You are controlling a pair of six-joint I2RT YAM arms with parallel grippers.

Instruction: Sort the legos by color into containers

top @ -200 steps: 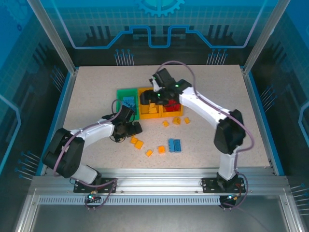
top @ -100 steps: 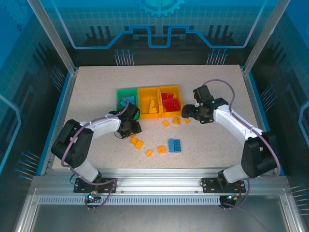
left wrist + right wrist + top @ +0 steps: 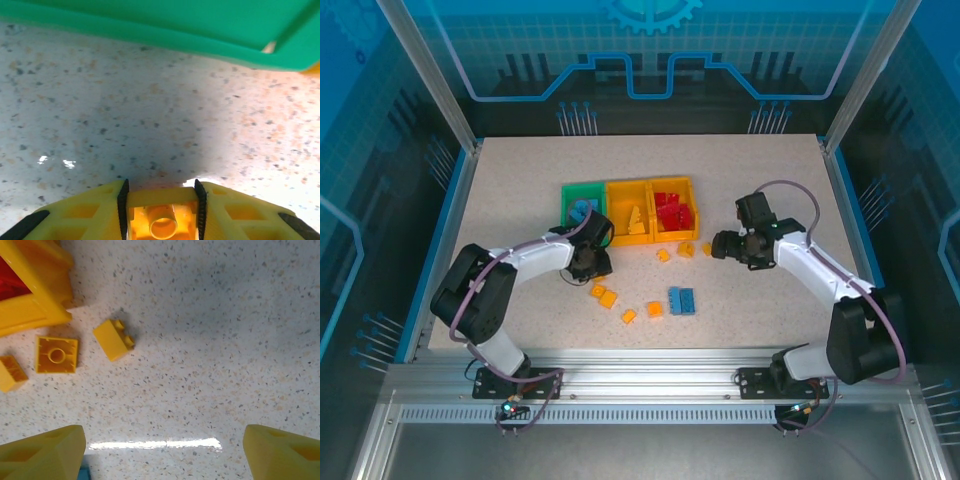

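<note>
Left fingers (image 3: 75, 217) pinch a yellow brick (image 3: 161, 223) by the green bin (image 3: 150, 22).
My right fingers (image 3: 45, 447) — spread wide over the desk (image 3: 225, 340).

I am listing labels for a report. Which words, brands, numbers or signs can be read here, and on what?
None is readable.
The green plastic bin, the two orange-yellow plastic bins and the small studded plastic bricks carry no print.
The blue back panel has a gear drawing without letters.
The yellow-orange brick in the left gripper shows no mark.
</note>
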